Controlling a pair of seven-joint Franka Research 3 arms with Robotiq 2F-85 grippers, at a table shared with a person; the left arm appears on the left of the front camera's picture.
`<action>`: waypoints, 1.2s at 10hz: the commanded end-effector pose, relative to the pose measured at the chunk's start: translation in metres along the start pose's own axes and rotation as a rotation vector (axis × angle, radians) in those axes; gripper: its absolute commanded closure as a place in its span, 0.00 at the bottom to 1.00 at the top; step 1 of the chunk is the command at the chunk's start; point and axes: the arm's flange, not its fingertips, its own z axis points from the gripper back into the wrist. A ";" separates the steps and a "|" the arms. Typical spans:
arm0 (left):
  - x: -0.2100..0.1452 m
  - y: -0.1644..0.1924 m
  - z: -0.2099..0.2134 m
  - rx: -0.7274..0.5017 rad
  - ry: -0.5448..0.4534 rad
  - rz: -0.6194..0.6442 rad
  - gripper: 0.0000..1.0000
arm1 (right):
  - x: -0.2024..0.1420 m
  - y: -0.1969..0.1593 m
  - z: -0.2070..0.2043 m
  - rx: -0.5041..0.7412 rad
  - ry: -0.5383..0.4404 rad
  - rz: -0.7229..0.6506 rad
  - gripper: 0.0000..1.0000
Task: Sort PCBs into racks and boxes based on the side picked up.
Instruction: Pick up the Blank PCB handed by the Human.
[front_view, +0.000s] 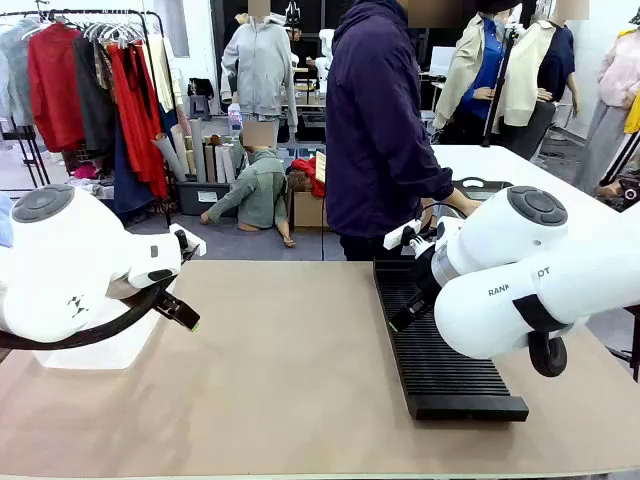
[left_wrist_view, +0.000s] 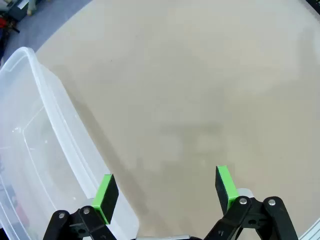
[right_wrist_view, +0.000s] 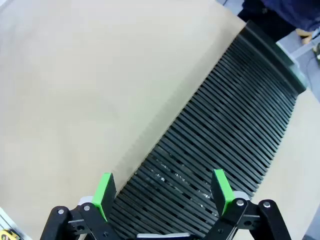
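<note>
- The left gripper (left_wrist_view: 165, 192) is wide open, its green pads (left_wrist_view: 106, 195) far apart with nothing between them. Through the gap shows bare tan table (left_wrist_view: 200, 75).
- It hangs above the table near the left edge, just beside the long wall of the clear box (left_wrist_view: 35, 125). In the left wrist view one finger lies over the box's rounded rim.
- The box sits at the table's left edge, under the left arm (front_view: 70, 265). From the front it is a pale, see-through block, largely covered by that arm.
- The right gripper (right_wrist_view: 162, 192) is also open and holds nothing. It hovers above the black ribbed rack (front_view: 440, 350), over the rack's edge that faces the table's middle, with one pad over the slots and the other over the table beside them.
- The rack lies on the right half of the table — its long side runs from the far edge towards the near edge, and its near end stops short of the near edge.
- A person in a dark hooded top (front_view: 380, 130) stands at the far edge, just behind the rack's far end, one sleeve lowered towards it.
</note>
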 end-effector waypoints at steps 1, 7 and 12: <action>0.000 0.000 0.000 0.000 0.000 0.000 0.00 | 0.000 0.000 0.000 0.000 0.000 0.000 0.00; 0.000 0.000 0.000 0.000 0.000 0.000 0.00 | 0.000 0.000 0.000 0.000 0.000 0.000 0.00; 0.010 0.002 0.009 0.024 0.038 0.012 0.00 | 0.000 0.000 0.000 0.000 0.000 0.000 0.00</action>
